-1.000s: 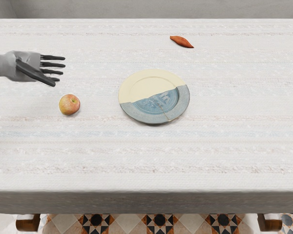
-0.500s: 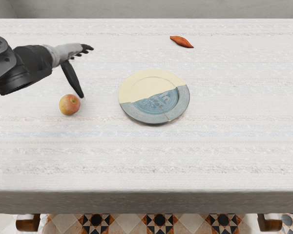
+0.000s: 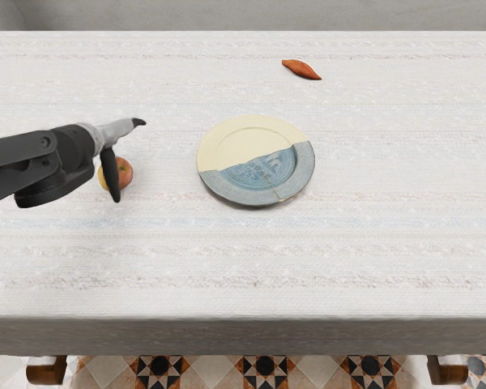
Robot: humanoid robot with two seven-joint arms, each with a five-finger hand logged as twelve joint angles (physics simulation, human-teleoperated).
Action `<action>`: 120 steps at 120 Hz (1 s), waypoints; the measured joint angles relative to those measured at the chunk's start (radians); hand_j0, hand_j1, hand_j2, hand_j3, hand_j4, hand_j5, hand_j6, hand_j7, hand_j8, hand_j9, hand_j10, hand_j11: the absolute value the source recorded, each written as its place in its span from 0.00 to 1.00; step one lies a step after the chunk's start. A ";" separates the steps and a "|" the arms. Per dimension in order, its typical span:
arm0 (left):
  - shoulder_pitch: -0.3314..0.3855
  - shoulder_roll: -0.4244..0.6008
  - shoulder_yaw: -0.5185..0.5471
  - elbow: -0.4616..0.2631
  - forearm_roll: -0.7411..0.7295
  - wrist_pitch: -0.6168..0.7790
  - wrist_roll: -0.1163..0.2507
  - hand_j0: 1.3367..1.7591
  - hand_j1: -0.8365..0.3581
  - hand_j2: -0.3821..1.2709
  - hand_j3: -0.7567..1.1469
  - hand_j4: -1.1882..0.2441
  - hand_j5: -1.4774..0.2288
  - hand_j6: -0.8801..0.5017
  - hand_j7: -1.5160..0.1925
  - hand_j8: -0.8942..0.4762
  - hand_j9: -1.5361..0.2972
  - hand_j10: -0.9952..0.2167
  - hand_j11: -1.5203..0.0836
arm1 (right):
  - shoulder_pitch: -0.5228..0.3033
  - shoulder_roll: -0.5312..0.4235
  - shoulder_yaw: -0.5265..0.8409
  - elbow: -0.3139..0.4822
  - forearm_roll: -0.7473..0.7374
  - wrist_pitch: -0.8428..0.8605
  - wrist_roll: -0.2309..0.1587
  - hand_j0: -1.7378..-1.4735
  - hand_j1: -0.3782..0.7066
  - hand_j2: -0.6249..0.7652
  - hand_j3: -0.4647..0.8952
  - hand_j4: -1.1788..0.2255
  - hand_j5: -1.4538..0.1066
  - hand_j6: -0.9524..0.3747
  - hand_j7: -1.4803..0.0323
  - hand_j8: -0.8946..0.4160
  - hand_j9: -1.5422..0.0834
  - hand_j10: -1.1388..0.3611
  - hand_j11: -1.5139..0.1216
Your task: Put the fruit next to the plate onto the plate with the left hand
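- Fingers (image 3: 130, 123) of the grey-and-black left hand (image 3: 108, 136) are spread and extended, gripping nothing: the upper ones point right and one dark digit hangs down.
- The small round red-yellow apple (image 3: 125, 172) sits on the white cloth-covered table (image 3: 348, 243), just below the upper fingers and half hidden behind the hanging digit.
- The round cream-and-blue ceramic plate (image 3: 255, 154) lies to the right of the fingertips, apart from them.
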 joint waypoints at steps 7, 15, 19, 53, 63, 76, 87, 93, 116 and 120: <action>0.000 0.001 0.016 0.000 0.000 0.000 0.000 0.76 0.95 0.24 0.40 0.80 0.83 0.60 0.86 0.62 0.81 0.78 0.91 | 0.000 0.000 0.000 0.000 0.000 0.000 0.000 0.30 0.05 0.45 0.34 0.82 0.91 0.70 0.96 0.67 0.93 0.75 0.91; 0.000 0.002 0.026 0.000 0.000 0.000 0.000 0.76 0.95 0.24 0.40 0.80 0.83 0.60 0.86 0.62 0.81 0.78 0.91 | 0.000 0.000 0.000 0.000 0.000 0.000 0.000 0.30 0.05 0.45 0.34 0.82 0.91 0.70 0.96 0.67 0.93 0.75 0.91; 0.000 0.003 0.030 0.000 0.000 0.000 0.000 0.76 0.95 0.24 0.40 0.80 0.83 0.60 0.86 0.62 0.81 0.78 0.91 | 0.000 0.000 0.000 0.000 0.000 0.000 0.000 0.30 0.05 0.45 0.34 0.82 0.91 0.70 0.96 0.67 0.93 0.75 0.91; 0.000 0.016 0.044 0.001 0.005 0.001 0.000 0.76 0.89 0.25 0.40 0.75 0.79 0.56 0.81 0.57 0.76 0.73 0.86 | 0.000 0.000 0.000 0.000 0.000 0.000 0.000 0.30 0.05 0.45 0.34 0.82 0.91 0.70 0.96 0.67 0.93 0.75 0.91; 0.001 0.016 0.044 0.001 0.016 0.001 0.000 0.76 0.86 0.25 0.40 0.73 0.77 0.54 0.79 0.55 0.74 0.71 0.84 | 0.000 0.000 0.000 0.000 0.000 0.000 0.000 0.30 0.05 0.45 0.34 0.82 0.91 0.70 0.96 0.67 0.93 0.75 0.91; 0.003 0.014 0.044 0.002 0.025 0.011 0.000 0.76 0.82 0.25 0.40 0.71 0.73 0.51 0.76 0.52 0.72 0.68 0.81 | 0.000 0.000 0.000 0.000 0.000 0.000 0.000 0.30 0.05 0.45 0.34 0.82 0.91 0.70 0.96 0.67 0.93 0.75 0.91; 0.007 0.012 0.044 0.004 0.041 0.047 0.000 0.76 0.80 0.26 0.40 0.69 0.72 0.49 0.74 0.51 0.70 0.66 0.79 | 0.000 0.000 0.000 0.000 0.000 0.000 0.000 0.30 0.05 0.45 0.34 0.82 0.91 0.70 0.96 0.67 0.93 0.75 0.91; 0.019 0.008 0.044 0.005 0.047 0.061 0.000 0.76 0.79 0.26 0.40 0.69 0.71 0.49 0.73 0.50 0.69 0.65 0.78 | 0.000 0.000 0.000 0.000 0.000 0.000 0.000 0.30 0.05 0.45 0.34 0.82 0.91 0.70 0.96 0.67 0.93 0.75 0.91; 0.023 0.006 0.046 0.015 0.054 0.091 0.000 0.76 0.77 0.26 0.40 0.67 0.70 0.47 0.72 0.49 0.68 0.64 0.77 | 0.000 0.000 0.000 0.000 0.000 0.000 0.000 0.30 0.05 0.45 0.34 0.82 0.91 0.70 0.96 0.67 0.93 0.75 0.91; 0.022 0.005 0.050 0.017 0.055 0.093 0.000 0.76 0.77 0.26 0.40 0.67 0.70 0.47 0.72 0.49 0.68 0.64 0.77 | 0.000 0.000 0.000 0.000 0.000 0.000 0.000 0.30 0.05 0.45 0.34 0.82 0.91 0.70 0.96 0.67 0.93 0.75 0.91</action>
